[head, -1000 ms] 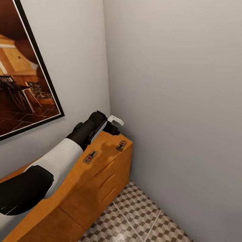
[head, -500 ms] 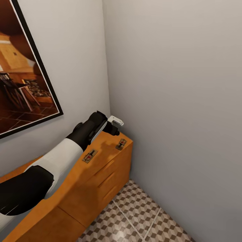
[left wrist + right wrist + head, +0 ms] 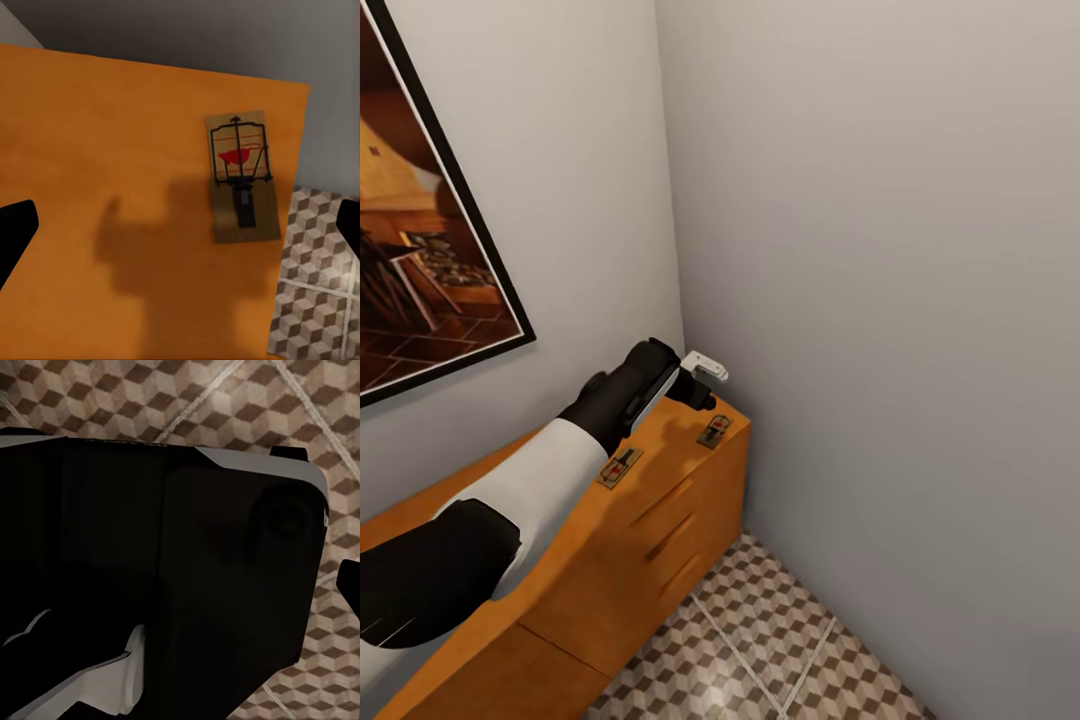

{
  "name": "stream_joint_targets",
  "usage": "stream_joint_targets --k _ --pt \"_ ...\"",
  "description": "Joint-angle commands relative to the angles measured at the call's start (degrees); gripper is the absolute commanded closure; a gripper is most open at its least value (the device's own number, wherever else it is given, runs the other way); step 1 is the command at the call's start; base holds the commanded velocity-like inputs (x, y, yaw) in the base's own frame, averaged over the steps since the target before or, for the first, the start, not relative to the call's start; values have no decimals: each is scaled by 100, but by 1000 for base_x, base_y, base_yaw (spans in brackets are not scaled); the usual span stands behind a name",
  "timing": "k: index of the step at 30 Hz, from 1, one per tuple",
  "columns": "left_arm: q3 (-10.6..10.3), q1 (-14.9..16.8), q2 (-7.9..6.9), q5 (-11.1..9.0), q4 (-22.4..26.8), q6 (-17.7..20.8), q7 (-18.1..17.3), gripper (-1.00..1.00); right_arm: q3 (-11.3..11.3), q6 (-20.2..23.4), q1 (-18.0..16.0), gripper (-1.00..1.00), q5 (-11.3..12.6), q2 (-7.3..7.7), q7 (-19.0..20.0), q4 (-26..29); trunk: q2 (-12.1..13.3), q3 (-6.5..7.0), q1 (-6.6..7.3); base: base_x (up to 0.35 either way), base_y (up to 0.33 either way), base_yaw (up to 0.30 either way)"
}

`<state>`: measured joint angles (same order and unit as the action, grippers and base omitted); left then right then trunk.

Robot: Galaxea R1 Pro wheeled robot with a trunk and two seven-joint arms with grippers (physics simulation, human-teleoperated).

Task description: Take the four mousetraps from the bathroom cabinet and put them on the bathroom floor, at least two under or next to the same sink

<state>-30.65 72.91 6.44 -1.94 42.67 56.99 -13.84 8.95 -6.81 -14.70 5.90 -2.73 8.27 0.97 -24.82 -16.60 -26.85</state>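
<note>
The left tool (image 3: pixel 698 385) hangs above the far end of the cabinet (image 3: pixel 660 510), close to the corner where the two walls meet. In the left wrist view its two dark fingertips (image 3: pixel 15 229) sit at opposite edges of the picture with nothing between them, so it is spread wide and empty. Just past it on the orange top, near the end edge, lies one mousetrap (image 3: pixel 240 176), flat, its wire bar and red bait patch facing up. A second mousetrap (image 3: pixel 619 467) lies further back along the top, beside the forearm. Below the end edge the bathroom floor (image 3: pixel 760 640) shows its cube-pattern tiles. The right wrist view looks across the robot's own dark body (image 3: pixel 165 570) down onto those tiles; whether the right tool is spread or pressed together cannot be told.

The trap is thin and flat on a hard top, so a shallow descent could let the fingers slide over it or nudge it off the nearby edge. The wall close by leaves little room for the wrist to turn.
</note>
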Motion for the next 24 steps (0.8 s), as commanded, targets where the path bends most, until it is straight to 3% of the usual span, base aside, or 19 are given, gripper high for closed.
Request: stream_joint_targets --k 1,24 --pt "-11 4 -2 -17 3 23 4 -100 45 -23 -5 -100 61 0 17 -9 -10 -14 -3 6 -6 0" --pt "-11 -38 -2 -9 -2 23 4 -100 45 -23 -7 -100 61 1 13 -9 -10 -28 -3 1 -1 0"
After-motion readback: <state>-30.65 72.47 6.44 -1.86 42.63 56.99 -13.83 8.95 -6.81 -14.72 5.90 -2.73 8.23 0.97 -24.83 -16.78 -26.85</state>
